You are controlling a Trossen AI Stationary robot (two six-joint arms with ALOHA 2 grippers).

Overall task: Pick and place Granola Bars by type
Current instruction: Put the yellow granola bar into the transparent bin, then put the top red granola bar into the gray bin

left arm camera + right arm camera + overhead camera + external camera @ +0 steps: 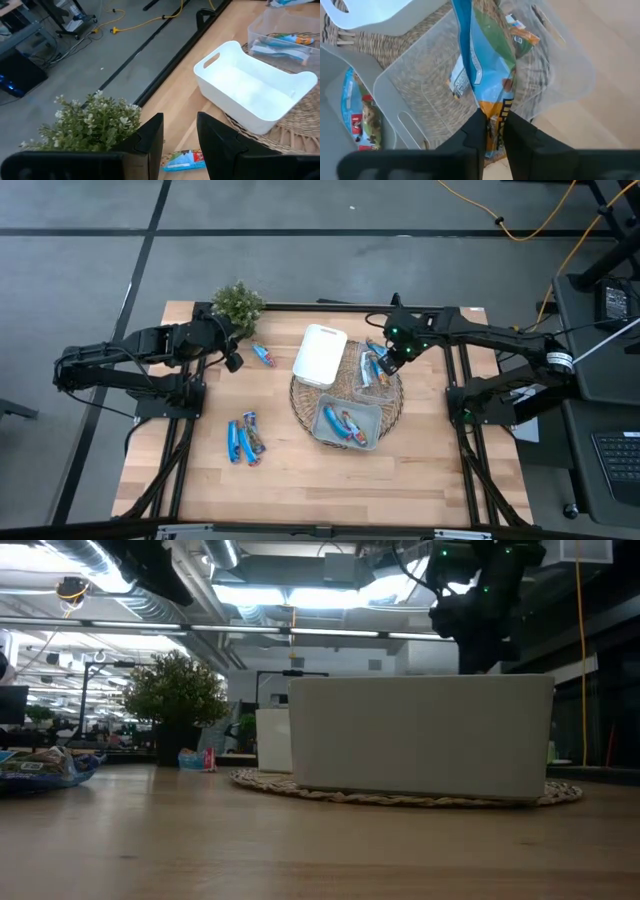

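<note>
I see a blue-and-orange shiny wrapped granola bar [487, 90] pinched in my right gripper [494, 131], hanging over the clear plastic bin [420, 85] on the round woven mat [392, 402]. My left gripper [179, 135] hovers narrowly parted by the small green potted plant [238, 304] at the wooden counter [300, 470] edge.

Glossy foil granola bars [246, 438], smooth white plastic tray [319, 355], rough woven mat [393, 402], matt wooden table [300, 475].

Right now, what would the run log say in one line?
right tool: shut on granola bar, above clear bin | left tool: open, by plant
</note>
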